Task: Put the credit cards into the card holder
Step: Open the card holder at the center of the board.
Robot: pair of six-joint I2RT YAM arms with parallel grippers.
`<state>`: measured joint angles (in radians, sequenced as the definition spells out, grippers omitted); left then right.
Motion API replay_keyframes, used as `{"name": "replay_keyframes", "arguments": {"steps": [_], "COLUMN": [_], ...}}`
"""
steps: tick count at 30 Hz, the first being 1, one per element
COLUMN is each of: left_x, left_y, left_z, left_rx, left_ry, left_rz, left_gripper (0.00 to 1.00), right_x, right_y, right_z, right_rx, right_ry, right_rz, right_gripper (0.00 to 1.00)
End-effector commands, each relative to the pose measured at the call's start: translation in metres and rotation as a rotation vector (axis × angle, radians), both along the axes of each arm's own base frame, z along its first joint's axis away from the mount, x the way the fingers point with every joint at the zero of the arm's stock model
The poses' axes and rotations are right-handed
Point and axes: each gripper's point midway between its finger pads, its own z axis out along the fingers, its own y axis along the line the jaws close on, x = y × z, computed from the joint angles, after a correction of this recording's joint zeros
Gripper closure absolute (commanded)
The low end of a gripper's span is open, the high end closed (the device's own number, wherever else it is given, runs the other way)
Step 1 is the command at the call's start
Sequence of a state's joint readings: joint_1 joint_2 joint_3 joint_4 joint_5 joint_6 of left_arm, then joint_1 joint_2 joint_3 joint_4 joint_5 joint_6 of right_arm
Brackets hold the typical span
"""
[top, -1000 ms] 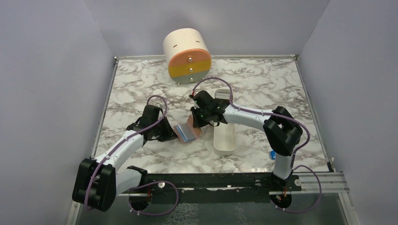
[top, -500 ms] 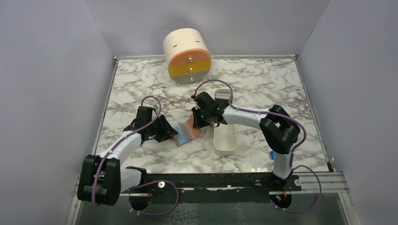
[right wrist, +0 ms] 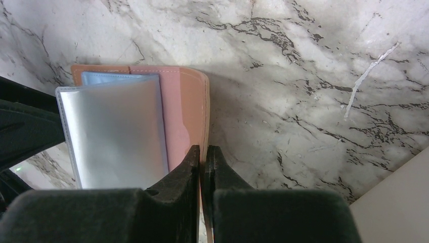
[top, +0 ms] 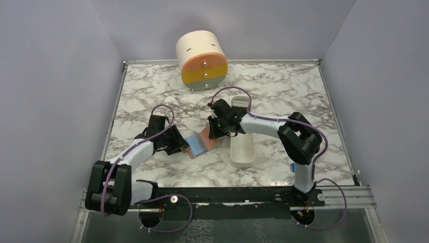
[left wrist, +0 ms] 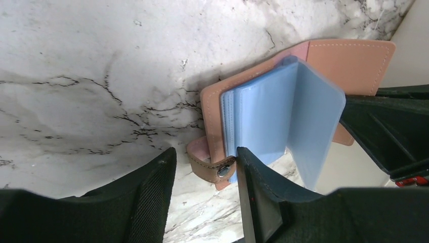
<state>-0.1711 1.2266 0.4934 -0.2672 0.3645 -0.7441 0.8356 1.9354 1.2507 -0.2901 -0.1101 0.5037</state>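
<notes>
Card holder lies open on the marble table, near the white tray. Your right gripper pinches its tan cover edge. Your left gripper stands half-spread, jaws straddling the snap tab, not clamping.

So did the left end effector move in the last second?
Yes. The left end effector pulled back slightly leftward, away from the white tray, and its jaws opened.
</notes>
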Motion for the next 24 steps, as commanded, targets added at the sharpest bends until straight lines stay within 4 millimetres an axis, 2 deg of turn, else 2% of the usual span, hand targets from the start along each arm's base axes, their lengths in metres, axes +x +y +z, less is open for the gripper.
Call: {"name": "replay_keyframes", "arguments": {"steps": [1,7,12,15,18,24], "left_x": [0.005,0.014,0.011,0.01,0.014,0.018], "left_y": [0.013,-0.012,-0.019,-0.023,-0.025,-0.032], "left_z": [-0.008,0.005,0.002,0.005,0.018,0.047], "left_rx": [0.078,-0.082,-0.128,-0.159,-0.18,-0.237], "left_ry": [0.008,-0.062,-0.052,-0.06,-0.105,-0.205], "left_rz": [0.034,0.0,-0.019,-0.026,-0.021,-0.044], "left_gripper": [0.51,0.52,0.53,0.66,0.75,0.97], "right_x": [-0.003,-0.007,-0.011,-0.016,-0.017,-0.01], "right_y": [-0.001,0.005,0.006,0.006,0.008,0.013], "right_z": [-0.018,-0.022,-0.027,-0.029,-0.026,0.002], "right_rx": [-0.006,0.027,0.032,0.046,0.057,0.081], "right_ry": [0.036,0.062,0.082,0.1,0.102,0.062], "right_rz": [-0.001,0.014,0.017,0.02,0.022,0.04], "right_gripper": [0.99,0.99,0.99,0.99,0.96,0.87]}}
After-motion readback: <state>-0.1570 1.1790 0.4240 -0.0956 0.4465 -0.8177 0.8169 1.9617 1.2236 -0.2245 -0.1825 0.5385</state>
